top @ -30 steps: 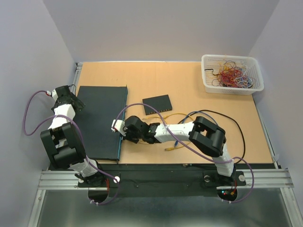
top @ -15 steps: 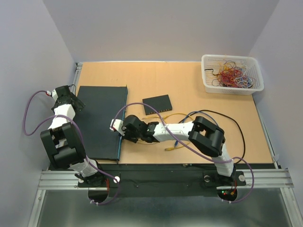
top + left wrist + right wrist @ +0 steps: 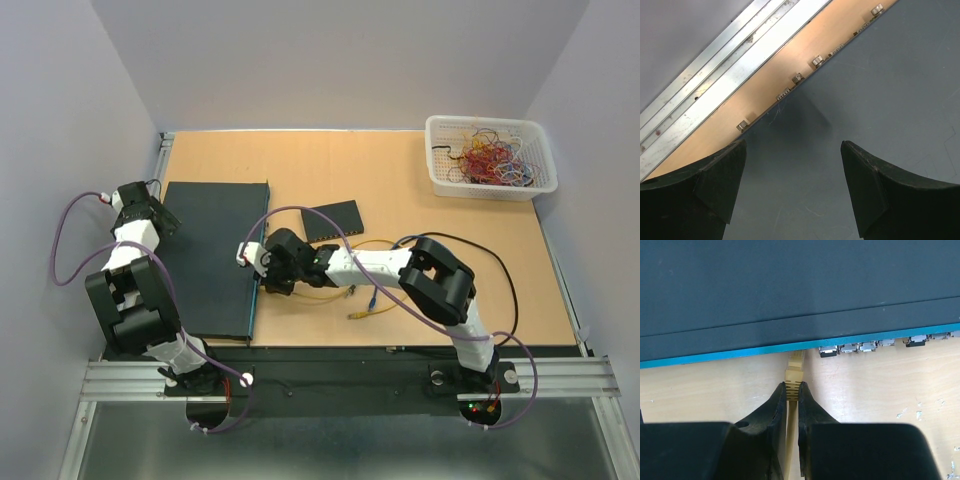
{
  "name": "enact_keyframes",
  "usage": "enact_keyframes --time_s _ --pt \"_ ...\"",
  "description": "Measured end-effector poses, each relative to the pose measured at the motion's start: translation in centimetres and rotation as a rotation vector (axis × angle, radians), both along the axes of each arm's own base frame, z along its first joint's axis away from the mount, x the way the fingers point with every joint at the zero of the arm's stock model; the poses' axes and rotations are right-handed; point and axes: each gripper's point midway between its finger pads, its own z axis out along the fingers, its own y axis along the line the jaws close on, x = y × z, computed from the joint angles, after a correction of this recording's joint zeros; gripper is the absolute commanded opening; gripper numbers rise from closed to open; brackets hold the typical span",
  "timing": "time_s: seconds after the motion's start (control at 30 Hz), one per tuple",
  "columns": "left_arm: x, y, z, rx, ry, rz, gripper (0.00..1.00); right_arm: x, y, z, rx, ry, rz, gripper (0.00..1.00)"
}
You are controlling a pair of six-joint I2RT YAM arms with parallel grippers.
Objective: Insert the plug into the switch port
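Only the right wrist view is showing the right claw [image 3: 792,391] pinching one yellow plug [image 3: 795,364] at the switch [image 3: 790,290] edge; the left claw [image 3: 792,155] is gaping wide.

Yellow plug [image 3: 795,368], blue-edged dark switch [image 3: 790,290]

R arm [image 3: 350,268] has swung its wrist twd the far side, along the right edge of the switch [image 3: 210,255]; 1 s ago it sat nearer. R jaws, clamped on the plug [image 3: 795,365], stayed about where they were. Purple cable [image 3: 300,212] now arcs farther over the wrist. A stretch of yellow cable [image 3: 325,293] now shows on the desk just near of the arm.
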Motion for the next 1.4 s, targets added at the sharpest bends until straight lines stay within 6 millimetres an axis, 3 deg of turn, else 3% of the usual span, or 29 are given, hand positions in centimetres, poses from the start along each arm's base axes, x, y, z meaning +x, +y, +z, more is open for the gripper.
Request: enact_keyframes --time_s 0.33,0.73,0.83,0.87,0.93,0.97,1.0,1.17,1.4 --pt "0.0 -0.2 -0.7 -0.013 0.019 -0.011 0.87 0.8 1.0 -0.5 -0.009 0.059 0.023 0.00" --pt "0.2 -0.4 -1.1 -0.026 0.019 -0.027 0.87 0.7 4.2 -0.4 0.073 0.041 0.033 0.03" --pt "0.2 -0.5 -1.1 -0.027 0.019 -0.029 0.87 0.9 4.1 -0.4 0.070 0.039 0.010 0.18" --pt "0.3 -0.5 -1.1 -0.028 0.018 -0.030 0.87 1.1 4.1 -0.5 0.069 0.035 -0.006 0.32" --pt "0.3 -0.5 -1.1 -0.030 0.017 -0.032 0.87 1.3 4.0 -0.6 0.070 0.033 -0.029 0.46" --pt "0.3 -0.6 -1.1 -0.032 0.015 -0.034 0.86 1.7 4.1 -0.4 0.081 0.018 -0.042 0.58" --pt "0.3 -0.6 -1.1 -0.033 0.014 -0.035 0.86 2.0 4.2 -0.2 0.092 0.008 -0.055 0.62" --pt "0.7 -1.2 -0.9 -0.057 -0.006 -0.055 0.85 2.9 3.8 1.4 0.131 -0.043 -0.119 0.72" --pt "1.6 -2.4 0.7 -0.099 -0.079 -0.101 0.85 3.0 0.0 4.8 0.144 -0.116 -0.213 0.73"
